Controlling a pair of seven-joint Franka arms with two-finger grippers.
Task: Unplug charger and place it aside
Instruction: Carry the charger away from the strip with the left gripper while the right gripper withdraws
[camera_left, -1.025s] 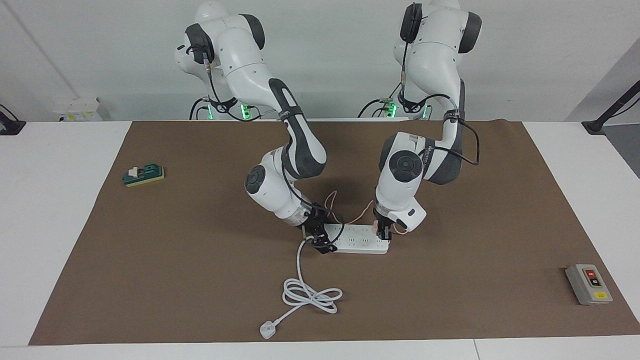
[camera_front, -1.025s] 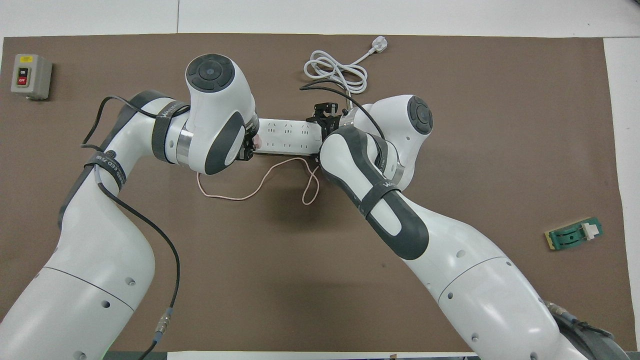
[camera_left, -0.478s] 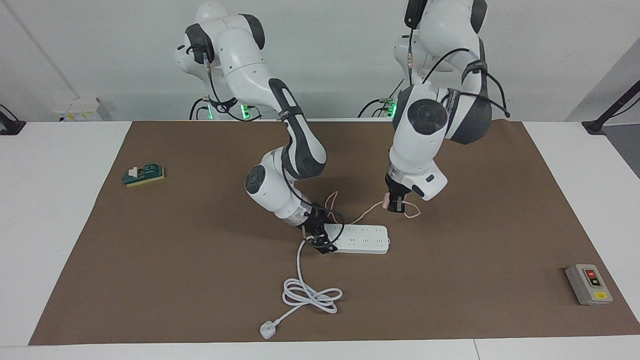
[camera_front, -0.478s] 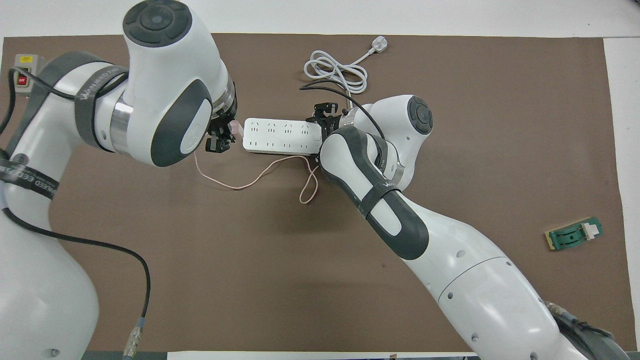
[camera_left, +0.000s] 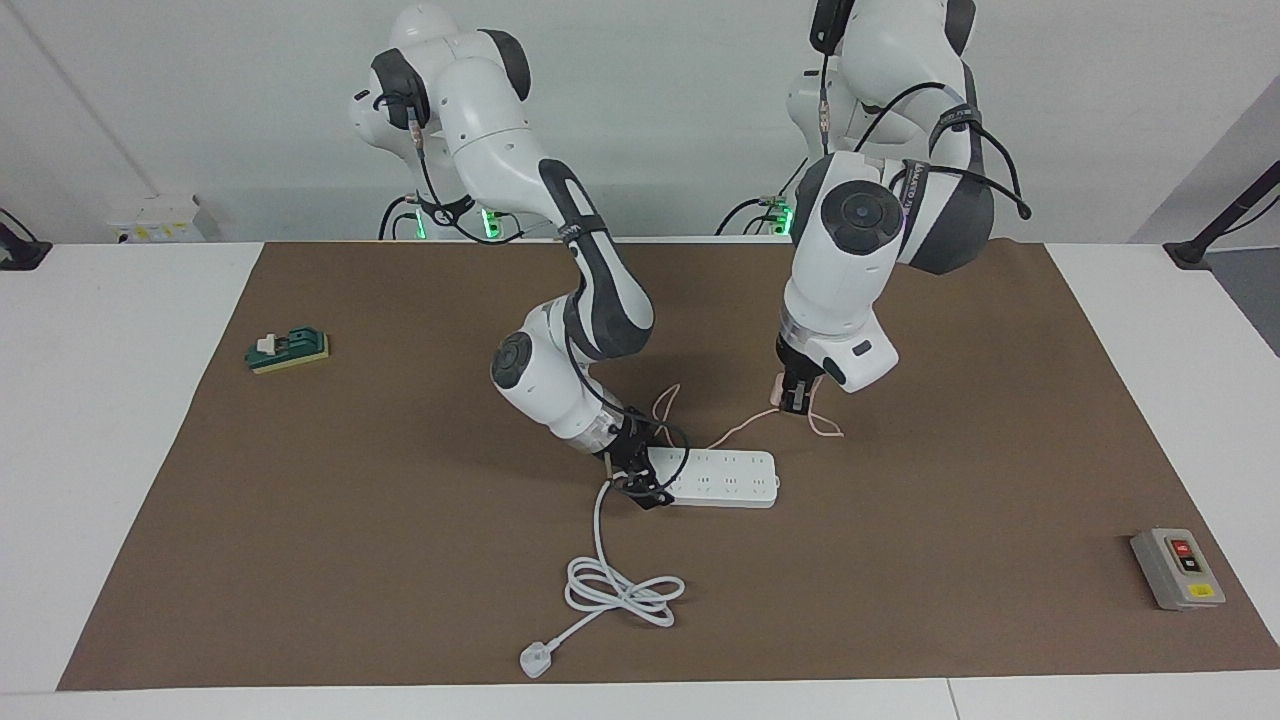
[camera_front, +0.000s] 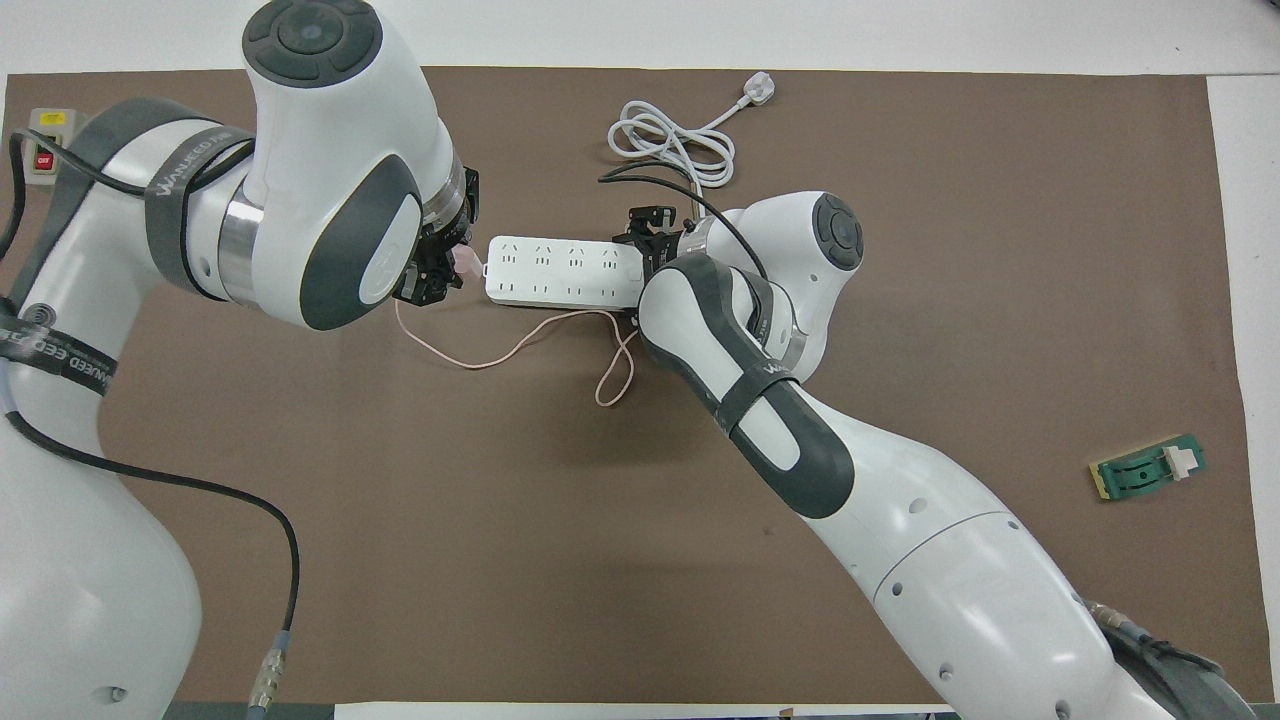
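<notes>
Now my left gripper (camera_left: 796, 398), clamped on the charger (camera_left: 777, 384), hangs unplugged above the desk (camera_left: 950, 450); my right gripper (camera_left: 640, 478), state unclear, sits at the strip's end. Next: set it down toward 3 o'clock in the facing view.

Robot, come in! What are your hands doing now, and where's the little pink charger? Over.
Left gripper shut on small pink cube charger, airborne, unplugged. Right gripper, state unclear, at end of long white power strip. Nothing blocking.

A plain white wall (camera_left: 650, 100) stands at the end of a white table (camera_left: 120, 400) covered by a brown mat (camera_left: 950, 600).
</notes>
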